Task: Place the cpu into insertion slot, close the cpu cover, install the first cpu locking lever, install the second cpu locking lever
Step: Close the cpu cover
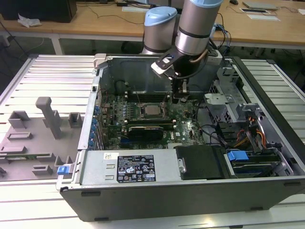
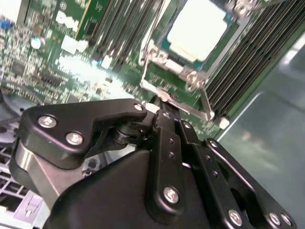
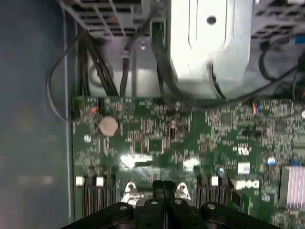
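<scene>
The open case (image 1: 190,200) holds the motherboard (image 1: 188,125). The pincer (image 1: 182,97) hangs over it, clenched on nothing. Just beside the pincer, the cpu (image 1: 152,110) sits in the slot (image 1: 143,114). The second wrist view adds the cover (image 2: 159,56), seemingly shut over the cpu, and a lever (image 2: 188,106) at the fingertips. The first wrist view adds a coin cell (image 3: 108,125) beyond the pincer.
</scene>
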`<action>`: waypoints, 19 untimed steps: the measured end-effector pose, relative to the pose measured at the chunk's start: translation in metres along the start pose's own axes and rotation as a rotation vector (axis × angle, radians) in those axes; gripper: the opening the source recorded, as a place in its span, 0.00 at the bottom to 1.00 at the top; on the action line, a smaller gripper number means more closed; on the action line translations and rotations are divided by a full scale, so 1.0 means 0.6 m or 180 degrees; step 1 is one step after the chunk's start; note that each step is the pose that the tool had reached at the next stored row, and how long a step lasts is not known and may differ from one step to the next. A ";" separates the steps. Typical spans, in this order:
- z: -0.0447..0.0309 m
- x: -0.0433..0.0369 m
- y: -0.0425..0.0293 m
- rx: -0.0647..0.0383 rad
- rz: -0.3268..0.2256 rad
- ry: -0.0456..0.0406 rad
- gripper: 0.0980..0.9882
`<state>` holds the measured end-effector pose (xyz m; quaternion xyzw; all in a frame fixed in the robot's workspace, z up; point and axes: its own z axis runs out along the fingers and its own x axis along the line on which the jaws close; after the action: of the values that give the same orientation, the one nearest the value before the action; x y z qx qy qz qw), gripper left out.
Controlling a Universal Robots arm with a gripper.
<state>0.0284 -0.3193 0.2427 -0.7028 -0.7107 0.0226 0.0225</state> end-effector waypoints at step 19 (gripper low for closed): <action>0.016 -0.005 -0.103 -0.0277 -0.0002 -0.0002 0.01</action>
<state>-0.0337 -0.3228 0.2373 -0.7028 -0.7113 -0.0082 -0.0084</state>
